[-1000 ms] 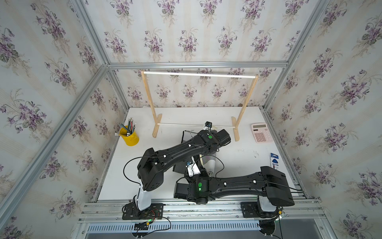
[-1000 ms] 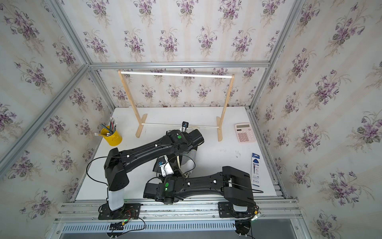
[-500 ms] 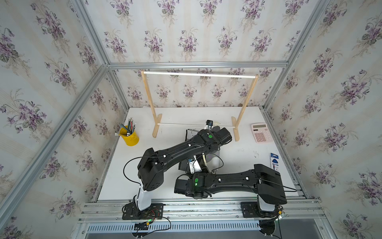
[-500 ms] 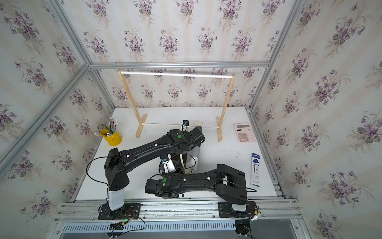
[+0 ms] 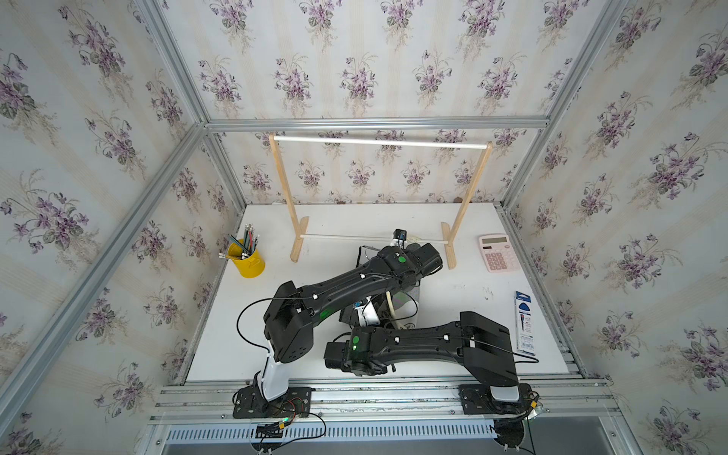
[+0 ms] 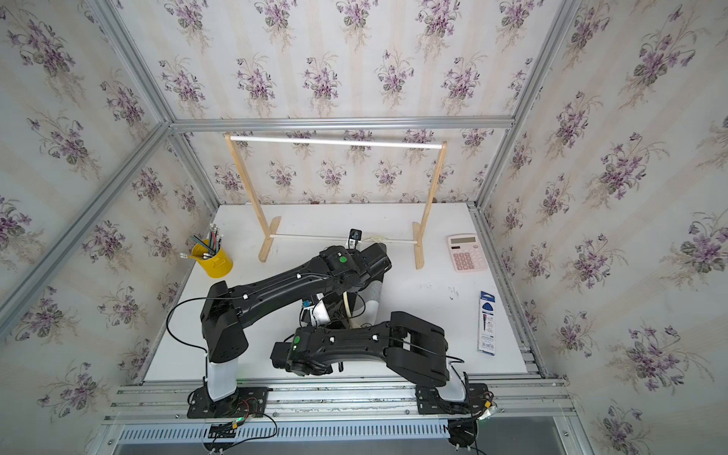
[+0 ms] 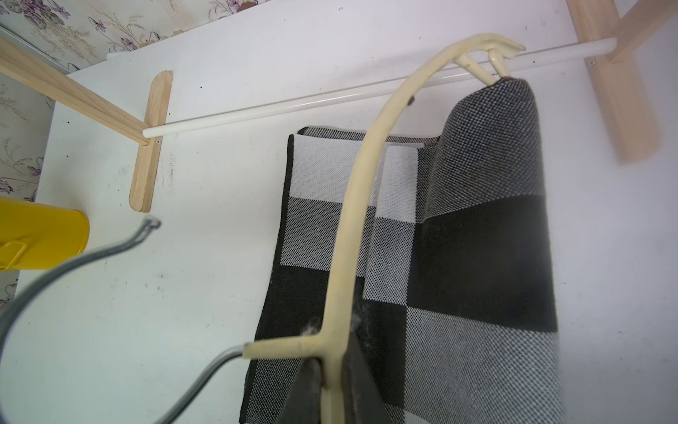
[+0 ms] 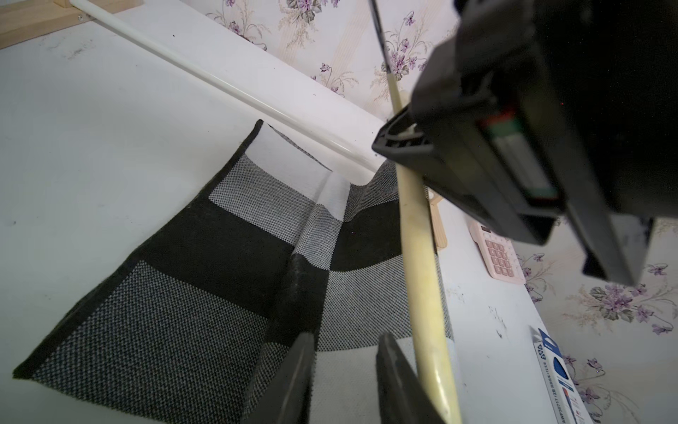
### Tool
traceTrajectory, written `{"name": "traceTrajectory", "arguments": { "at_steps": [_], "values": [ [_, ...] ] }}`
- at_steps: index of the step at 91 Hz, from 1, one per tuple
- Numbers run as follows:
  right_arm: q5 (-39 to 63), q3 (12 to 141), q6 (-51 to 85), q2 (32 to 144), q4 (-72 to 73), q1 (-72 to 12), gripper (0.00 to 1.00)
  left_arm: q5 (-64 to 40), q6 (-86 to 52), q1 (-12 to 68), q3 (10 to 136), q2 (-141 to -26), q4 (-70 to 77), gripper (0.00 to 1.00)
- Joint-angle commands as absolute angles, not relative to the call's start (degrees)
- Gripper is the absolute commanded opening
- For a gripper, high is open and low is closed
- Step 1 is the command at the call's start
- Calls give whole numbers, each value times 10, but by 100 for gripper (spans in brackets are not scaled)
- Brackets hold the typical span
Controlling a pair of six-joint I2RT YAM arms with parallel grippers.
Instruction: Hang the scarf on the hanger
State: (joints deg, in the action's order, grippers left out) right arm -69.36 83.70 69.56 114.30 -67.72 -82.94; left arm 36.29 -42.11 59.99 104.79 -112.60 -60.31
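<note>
Both jaws of the left gripper are clamped on the hanger at its middle, and it is held above the table. Part of the scarf is laid flat on the table; another part is drawn up to the hanger's far end, near the rack's lower rod. The right gripper is poised over the scarf, jaws narrowly parted; whether cloth is pinched cannot be told.
</note>
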Motion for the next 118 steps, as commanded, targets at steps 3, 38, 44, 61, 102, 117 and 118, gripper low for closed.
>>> {"name": "traceTrajectory", "arguments": {
  "at_steps": [3, 38, 44, 61, 102, 117, 118],
  "values": [
    [-710, 840, 713, 1136, -739, -833, 35, 375, -405, 597, 1050, -1127, -632, 0],
    [-598, 711, 424, 982, -387, -842, 38, 378, -406, 592, 1052, -1130, -636, 0],
    [-565, 690, 394, 958, -336, -845, 38, 378, -406, 590, 1053, -1131, -637, 0],
    [-560, 700, 394, 935, -344, -859, 37, 381, -409, 587, 1053, -1134, -639, 0],
    [-561, 811, 524, 946, -561, -868, 64, 361, -400, 574, 1040, -1131, -628, 0],
    [-541, 821, 530, 967, -580, -853, 72, 342, -391, 574, 1036, -1124, -619, 0],
    [-540, 821, 530, 969, -580, -852, 71, 341, -391, 574, 1035, -1123, -618, 0]
  ]
}}
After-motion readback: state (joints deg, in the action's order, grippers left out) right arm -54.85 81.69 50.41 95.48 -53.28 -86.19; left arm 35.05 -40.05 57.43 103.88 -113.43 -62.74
